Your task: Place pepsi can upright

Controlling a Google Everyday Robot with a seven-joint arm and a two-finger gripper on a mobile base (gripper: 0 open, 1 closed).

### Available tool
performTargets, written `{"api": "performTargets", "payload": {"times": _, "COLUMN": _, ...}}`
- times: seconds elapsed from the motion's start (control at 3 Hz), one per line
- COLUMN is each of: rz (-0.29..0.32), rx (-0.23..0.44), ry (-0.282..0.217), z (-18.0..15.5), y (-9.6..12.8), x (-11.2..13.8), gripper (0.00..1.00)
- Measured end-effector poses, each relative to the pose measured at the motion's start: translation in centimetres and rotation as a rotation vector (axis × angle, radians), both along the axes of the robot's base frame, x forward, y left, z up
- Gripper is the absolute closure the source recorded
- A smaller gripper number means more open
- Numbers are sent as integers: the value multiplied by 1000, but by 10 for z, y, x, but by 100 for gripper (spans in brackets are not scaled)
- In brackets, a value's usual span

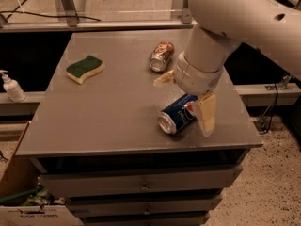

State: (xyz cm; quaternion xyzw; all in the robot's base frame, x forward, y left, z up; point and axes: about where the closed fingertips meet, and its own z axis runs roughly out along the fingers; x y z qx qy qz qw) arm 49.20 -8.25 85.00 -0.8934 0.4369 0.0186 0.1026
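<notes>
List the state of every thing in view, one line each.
Blue aluminium pepsi can: lying on its side.
Brown-gold patterned can: lying on its side.
Green-and-yellow sponge: lying flat, green side up.
White pump bottle: upright.
Pincer: open, at the pepsi can.

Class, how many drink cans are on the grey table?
2. The pepsi can lies on its side, front right on the table, by the open hand; the brown-gold can lies on its side farther back. The arm may hide another.

Blue pepsi can (177, 116) beside cream pincer (182, 107)
</notes>
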Motion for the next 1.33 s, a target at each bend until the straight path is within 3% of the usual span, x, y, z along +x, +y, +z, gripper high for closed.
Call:
{"api": "performTargets", "payload": {"times": 0.67, "rz": 70, "rx": -70, "ry": -44, "z": -18, "y": -4, "x": 27, "gripper": 0}}
{"api": "performTargets", "payload": {"times": 1.33, "rz": 81, "rx": -98, "ry": -59, "z": -25, "y": -27, "x": 40, "gripper": 0}}
